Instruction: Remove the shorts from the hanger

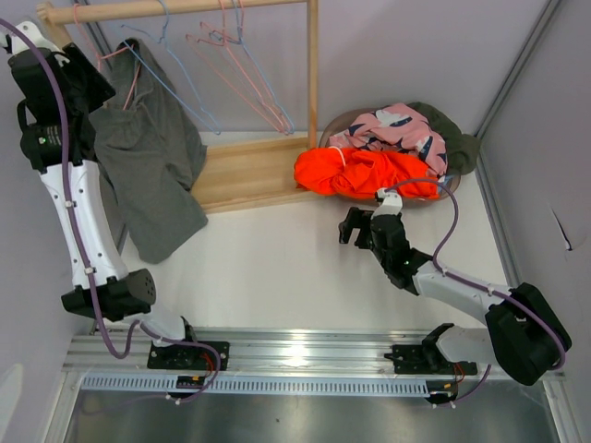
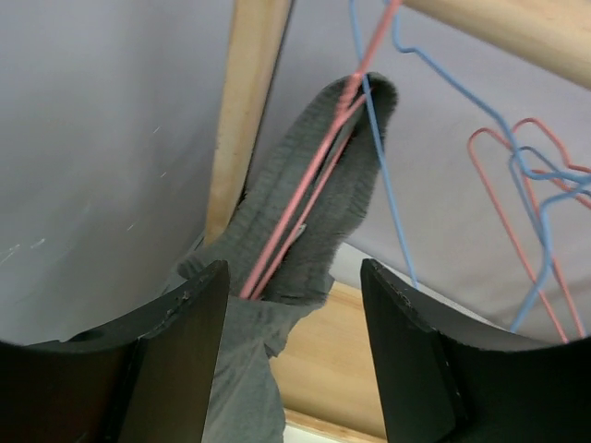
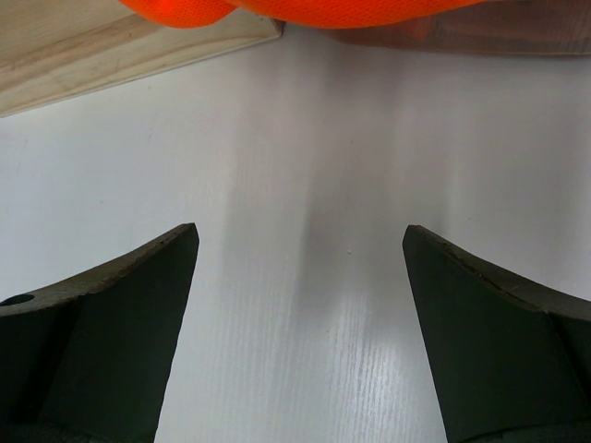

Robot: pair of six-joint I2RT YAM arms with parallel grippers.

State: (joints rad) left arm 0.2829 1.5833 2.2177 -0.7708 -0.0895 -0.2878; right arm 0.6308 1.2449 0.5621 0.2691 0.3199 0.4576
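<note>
The grey shorts (image 1: 148,161) hang by the waistband (image 2: 319,185) from a pink hanger (image 2: 300,212) at the left end of the wooden rod (image 1: 175,9). My left gripper (image 1: 109,81) is raised beside the shorts' top. In the left wrist view it (image 2: 295,305) is open, with the waistband and hanger wire just ahead between the jaws, not touched. The orange shorts (image 1: 365,173), the pink floral shorts (image 1: 392,129) and the dark olive shorts (image 1: 454,140) lie heaped in a basket. Light blue shorts are not in view. My right gripper (image 1: 354,228) is open and empty above the white table (image 3: 305,305), near the orange shorts (image 3: 305,7).
Empty pink and blue wire hangers (image 1: 235,74) hang on the rod. The rack's wooden base (image 1: 249,171) and upright post (image 1: 313,65) stand between the shorts and the brown basket (image 1: 334,125). Grey walls close in behind and on both sides.
</note>
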